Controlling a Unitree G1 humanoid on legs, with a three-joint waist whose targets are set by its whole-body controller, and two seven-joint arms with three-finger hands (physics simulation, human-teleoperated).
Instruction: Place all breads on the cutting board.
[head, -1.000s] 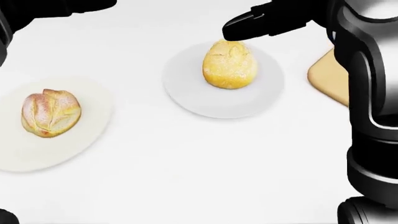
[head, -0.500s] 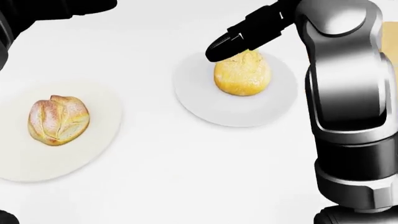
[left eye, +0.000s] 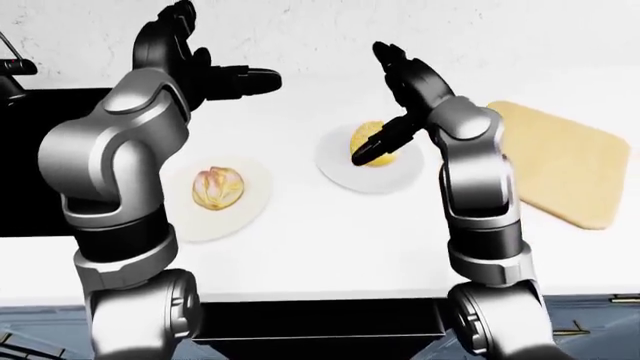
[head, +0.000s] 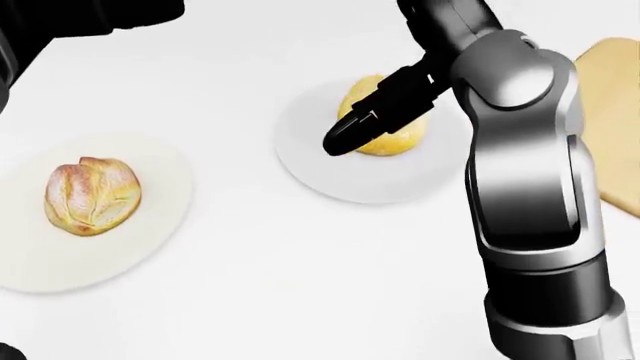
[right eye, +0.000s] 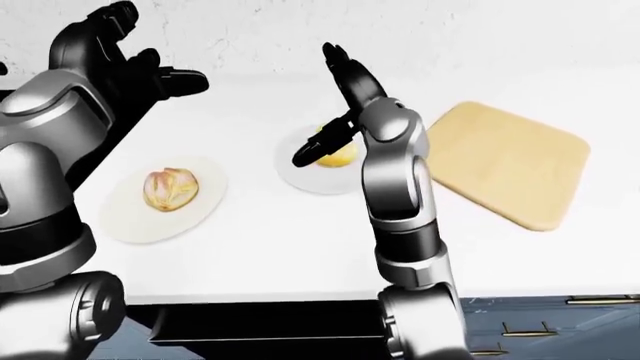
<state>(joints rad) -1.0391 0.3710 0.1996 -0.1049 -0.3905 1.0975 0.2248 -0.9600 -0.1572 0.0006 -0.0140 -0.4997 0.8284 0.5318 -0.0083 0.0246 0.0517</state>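
My right hand (left eye: 405, 90) is above the yellow roll (head: 385, 120), fingers spread wide. One black finger (head: 370, 120) slants down across the roll's left face in the head view, and the others point up and away from it. I cannot tell whether that finger touches the crust. Nothing is gripped.

My left hand (left eye: 195, 64) is raised over the far left part of the white table (head: 300, 285), fingers also splayed wide, one pointing to the right in the left-eye view. It holds nothing and is well apart from both breads.

The yellow roll sits on a round white plate (head: 330, 176) toward the far edge of the table, roughly mid-width. It lies a little toward the far side of the plate, upright, dome up.

The brown roll (head: 92, 195), darker, with a split and floured crust, sits on a second white plate (head: 150, 247) nearer the left edge of the table. The two plates are apart, with bare tabletop between them.

The cutting board (right eye: 505, 161), pale wood with rounded corners, lies flat toward the right edge of the table, turned at an angle to that edge. It is just beside the yellow roll's plate and is not touching it. No bread is on it. My right forearm (head: 530, 187) crosses between the plate and the board in the head view.
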